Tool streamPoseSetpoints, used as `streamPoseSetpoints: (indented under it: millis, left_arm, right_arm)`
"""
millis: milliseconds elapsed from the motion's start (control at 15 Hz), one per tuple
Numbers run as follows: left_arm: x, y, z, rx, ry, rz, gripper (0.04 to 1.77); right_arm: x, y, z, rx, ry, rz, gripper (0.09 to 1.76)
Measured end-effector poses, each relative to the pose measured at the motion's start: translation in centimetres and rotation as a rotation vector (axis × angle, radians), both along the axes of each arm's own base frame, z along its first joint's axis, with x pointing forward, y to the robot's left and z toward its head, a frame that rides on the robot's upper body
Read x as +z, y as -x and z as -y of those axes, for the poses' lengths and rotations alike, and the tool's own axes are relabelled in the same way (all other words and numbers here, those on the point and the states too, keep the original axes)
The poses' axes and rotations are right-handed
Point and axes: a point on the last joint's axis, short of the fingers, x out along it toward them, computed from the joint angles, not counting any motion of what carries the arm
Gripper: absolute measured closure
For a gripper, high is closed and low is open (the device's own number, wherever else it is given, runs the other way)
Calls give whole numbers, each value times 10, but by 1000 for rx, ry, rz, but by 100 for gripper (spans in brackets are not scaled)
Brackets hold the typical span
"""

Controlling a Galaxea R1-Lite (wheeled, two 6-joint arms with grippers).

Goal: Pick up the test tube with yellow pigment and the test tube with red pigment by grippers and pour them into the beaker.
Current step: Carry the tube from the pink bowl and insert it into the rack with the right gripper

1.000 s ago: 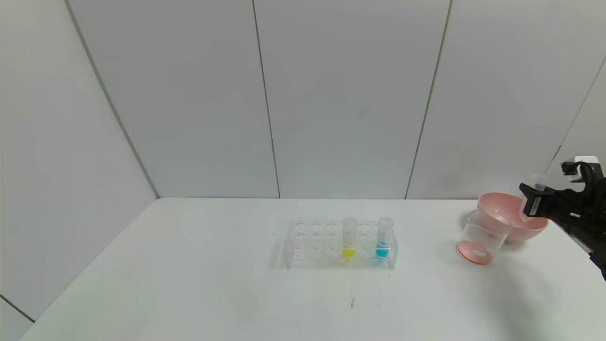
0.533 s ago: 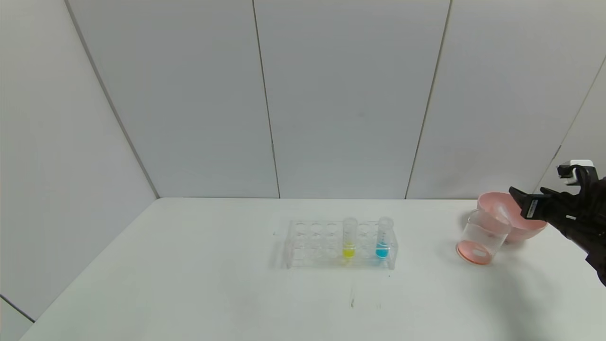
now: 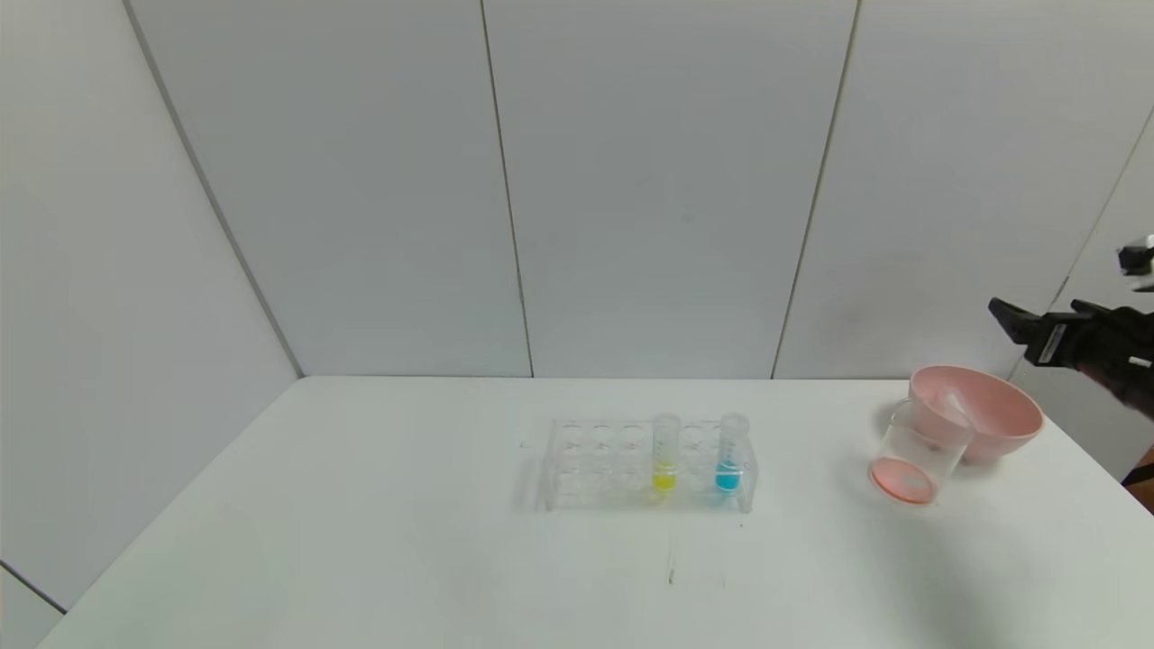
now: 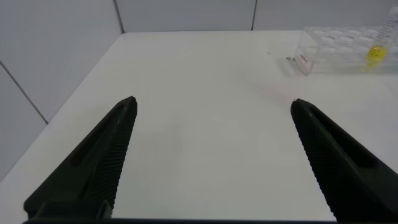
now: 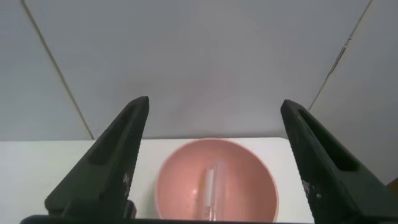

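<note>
The test tube with yellow pigment [image 3: 664,452] stands upright in the clear rack [image 3: 586,464] at mid-table; it also shows in the left wrist view [image 4: 375,53]. The beaker [image 3: 921,451] stands left of the pink bowl [image 3: 1019,410] and holds a thin layer of red-orange liquid. No tube with red liquid shows; a clear, empty-looking tube [image 5: 213,186] lies inside the bowl [image 5: 177,183]. My right gripper [image 3: 1055,288] [image 5: 215,102] is open and empty, raised above and in front of the bowl. My left gripper [image 4: 214,101] is open and empty, well above the table's left part, out of the head view.
A tube with blue liquid [image 3: 728,451] stands in the rack two holes right of the yellow one. The rack's left holes are unfilled. Wall panels close the back and left. The table's right edge runs just past the bowl.
My right gripper opened over the pink bowl, let go of the clear tube, which now lies in the bowl, and then rose up and back. Rack and beaker have not moved.
</note>
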Motion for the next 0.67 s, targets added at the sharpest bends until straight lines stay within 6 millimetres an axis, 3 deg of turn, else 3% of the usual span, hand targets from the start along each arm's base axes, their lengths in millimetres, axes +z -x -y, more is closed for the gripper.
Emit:
streamPoseSetpoints:
  millis: [200, 400, 533, 667]
  left_arm:
    - [0, 0, 0, 0, 0, 0, 5]
    - [0, 0, 0, -1, 0, 0, 5]
    - [0, 0, 0, 0, 0, 0, 5]
    - [0, 0, 0, 0, 0, 0, 5]
  right_arm:
    - [54, 17, -26, 44, -114, -26, 27]
    - [101, 39, -74, 95, -220, 1, 23]
    - [116, 56, -110, 133, -249, 26, 21]
    - [117, 75, -148, 164, -260, 27, 19]
